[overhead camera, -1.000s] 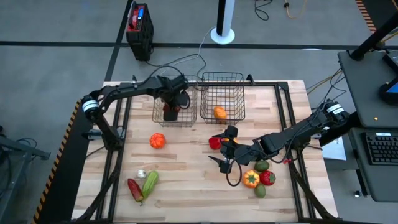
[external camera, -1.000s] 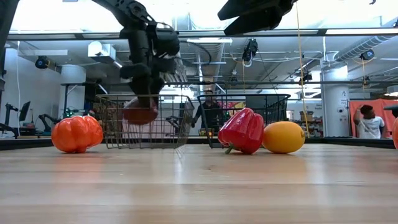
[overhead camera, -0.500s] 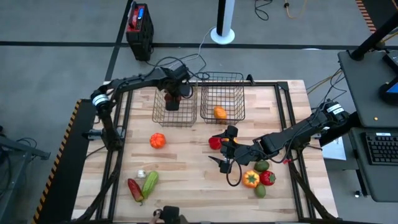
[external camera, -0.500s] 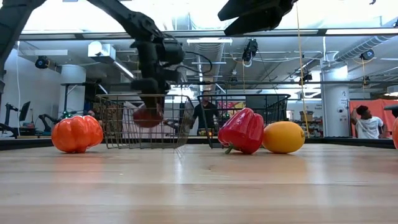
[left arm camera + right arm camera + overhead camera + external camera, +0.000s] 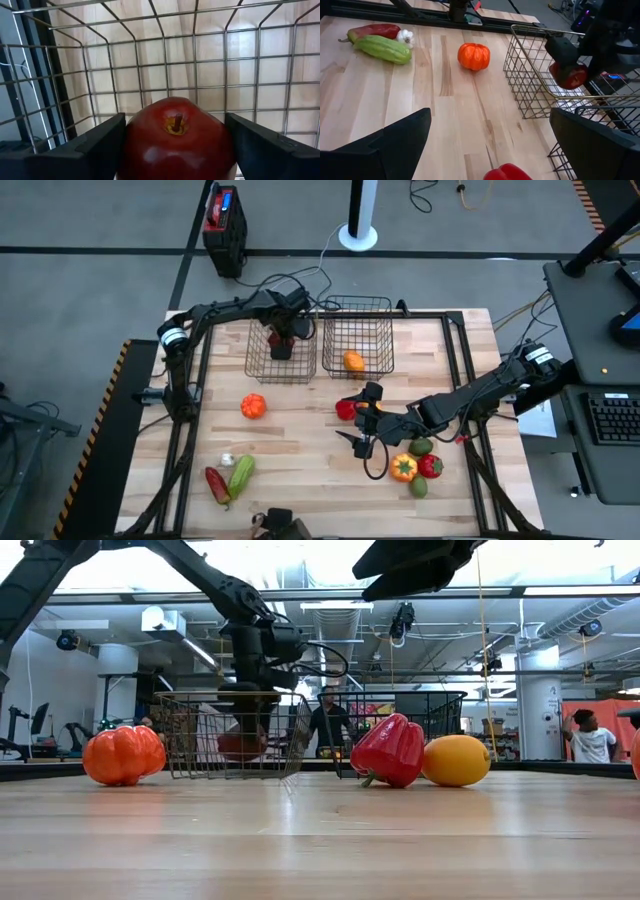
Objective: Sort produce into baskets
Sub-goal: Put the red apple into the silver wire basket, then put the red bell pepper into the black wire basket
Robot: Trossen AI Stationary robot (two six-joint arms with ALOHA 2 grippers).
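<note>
My left gripper (image 5: 281, 348) is down inside the left wire basket (image 5: 262, 370), shut on a red apple (image 5: 177, 145), which also shows in the low view (image 5: 243, 745). The right basket (image 5: 375, 310) holds an orange fruit (image 5: 353, 361). My right gripper (image 5: 358, 420) hangs open above the table's middle, beside a red pepper (image 5: 345, 409) that lies on the wood. An orange ribbed fruit (image 5: 253, 406), a garlic bulb (image 5: 228, 459), a long green vegetable (image 5: 241, 474) and a long red pepper (image 5: 216, 483) lie on the left half. My left gripper pinches the apple's two opposite sides (image 5: 131, 145) between its two fingers (image 5: 95, 145). The fingers come from above, pointing down into the basket. The apple sits stem up between them; I cannot tell whether it touches the basket's floor.
A cluster of an orange pepper (image 5: 403, 468), a red piece (image 5: 430, 466) and two green pieces (image 5: 420, 446) lies at the near right. A black and red box (image 5: 222, 220) stands on the floor beyond the table. People show in the room behind (image 5: 597, 740).
My left gripper has carried the apple toward the table's far edge and down, deeper into the left basket. It has stayed shut on the apple. My right arm has kept still.
</note>
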